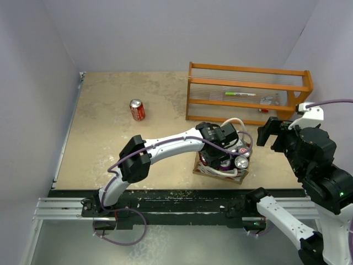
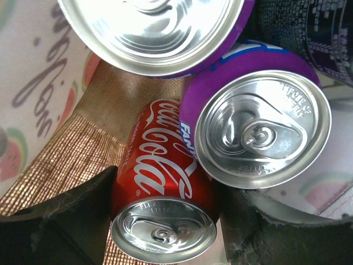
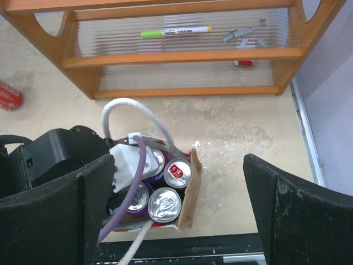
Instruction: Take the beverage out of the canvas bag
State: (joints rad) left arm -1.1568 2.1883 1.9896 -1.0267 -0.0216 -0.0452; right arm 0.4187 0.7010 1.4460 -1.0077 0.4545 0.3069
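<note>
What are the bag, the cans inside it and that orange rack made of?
The bag looks like coarse woven cloth, tan and matte: its weave shows. The cans look like aluminium, with shiny silver tops and printed sides. The rack seems orange wood with ridged clear shelves, probably plastic.

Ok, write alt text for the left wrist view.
Close-up down into the bag: a red Coca-Cola can sits between the left gripper's dark fingers. A purple Fanta can sits beside it, another silver can top fills the upper edge, and the bag's tan woven wall shows alongside.
</note>
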